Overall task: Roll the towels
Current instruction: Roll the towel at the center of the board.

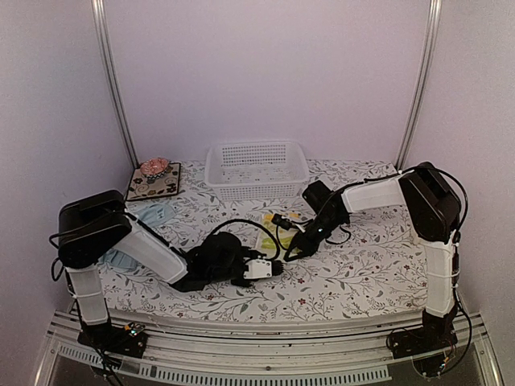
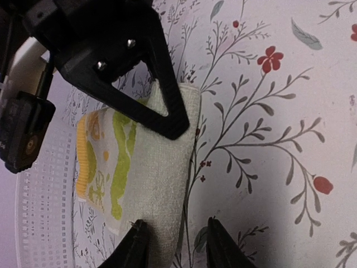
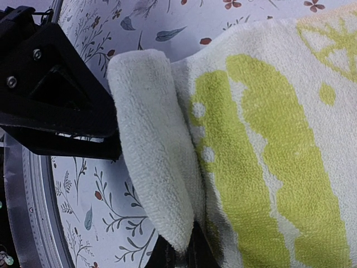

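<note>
1. At the near side of the table [image 1: 362, 277], the left gripper [image 2: 177, 245] has its jaws partly apart and straddles one end of the curled edge. A sliver of tablecloth shows between the cloth and one finger, so I'd call that loose, not clamped.
2. Just past it, the right gripper [image 3: 179, 252] is closed tight, pinching the turned-over fold of the yellow-green towel [image 2: 162, 184].
3. That towel lies mid-table between the two grippers. One edge is curled into a fat first turn [image 3: 148, 139], and the printed rest is flat and unrolled.
4. How I'd do this bit: roll both ends at the same pace or it'll cone. Stay low so the turn drags snug over the flat part. The cloth's soft, so a high lift would probably just flop it open. The left jaws likely need to close before anything moves.
5. Further back, the pale blue towel [image 1: 157, 215] lies beside the left arm, partly hidden by it. It looks unrolled, so I'd guess the job isn't halfway.
6. At the far edge, the white basket [image 1: 257, 186] and the floral mat [image 1: 165, 186] are well apart from the action.
</note>
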Tool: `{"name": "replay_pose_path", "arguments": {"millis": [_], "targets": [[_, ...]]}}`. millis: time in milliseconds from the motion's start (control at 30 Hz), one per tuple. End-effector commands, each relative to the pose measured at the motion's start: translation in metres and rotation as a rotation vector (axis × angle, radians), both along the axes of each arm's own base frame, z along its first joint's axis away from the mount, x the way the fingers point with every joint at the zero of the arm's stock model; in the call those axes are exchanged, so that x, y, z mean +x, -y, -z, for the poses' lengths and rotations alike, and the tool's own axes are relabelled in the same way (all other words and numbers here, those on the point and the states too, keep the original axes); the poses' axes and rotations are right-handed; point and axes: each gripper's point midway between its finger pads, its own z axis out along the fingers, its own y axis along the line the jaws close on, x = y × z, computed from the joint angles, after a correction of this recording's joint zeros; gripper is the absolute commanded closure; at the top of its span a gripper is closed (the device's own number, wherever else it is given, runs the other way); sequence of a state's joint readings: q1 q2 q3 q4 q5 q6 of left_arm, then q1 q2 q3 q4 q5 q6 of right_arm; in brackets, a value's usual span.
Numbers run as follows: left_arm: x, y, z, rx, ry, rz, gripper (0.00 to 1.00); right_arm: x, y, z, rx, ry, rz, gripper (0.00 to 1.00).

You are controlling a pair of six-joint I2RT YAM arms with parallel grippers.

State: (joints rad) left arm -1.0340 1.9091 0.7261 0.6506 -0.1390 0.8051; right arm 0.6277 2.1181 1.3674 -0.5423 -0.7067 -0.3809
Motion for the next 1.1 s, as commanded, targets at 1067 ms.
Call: {"name": "replay_pose_path", "arguments": {"millis": [1067], "targets": [[-0.017,-0.004,0.073,0.28,-0.463,0.0,1.0,0.029,0.037,-0.017,-0.094,0.227,0.076,0.6]]}}
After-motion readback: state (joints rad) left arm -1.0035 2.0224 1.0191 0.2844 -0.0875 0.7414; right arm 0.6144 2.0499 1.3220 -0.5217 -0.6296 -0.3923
